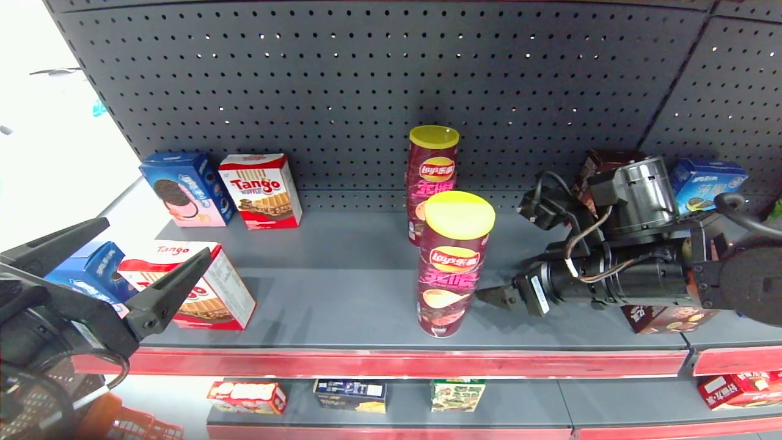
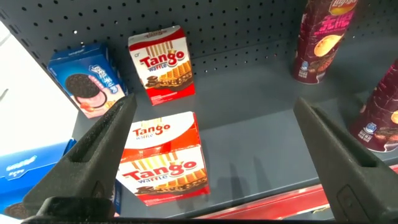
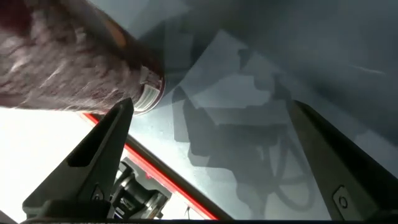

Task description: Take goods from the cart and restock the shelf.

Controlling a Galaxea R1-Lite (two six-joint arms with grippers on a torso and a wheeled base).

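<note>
The right hand [image 1: 492,296] is spread wide and grasps nothing. One fingertip [image 3: 126,106] sits just beside the base of the front chips can [image 1: 455,263]; whether they touch cannot be told. That can is maroon with a yellow lid and stands upright near the front edge of the shelf [image 1: 342,299]. A second chips can [image 1: 432,177] stands upright behind it by the pegboard. The left hand [image 1: 157,238] is also spread wide and empty, at the shelf's left end near a red-and-white wafer box [image 1: 232,293].

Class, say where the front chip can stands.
In the head view, the front chip can stands upright midway along the shelf, before a second can, the right gripper close on its right.
</note>
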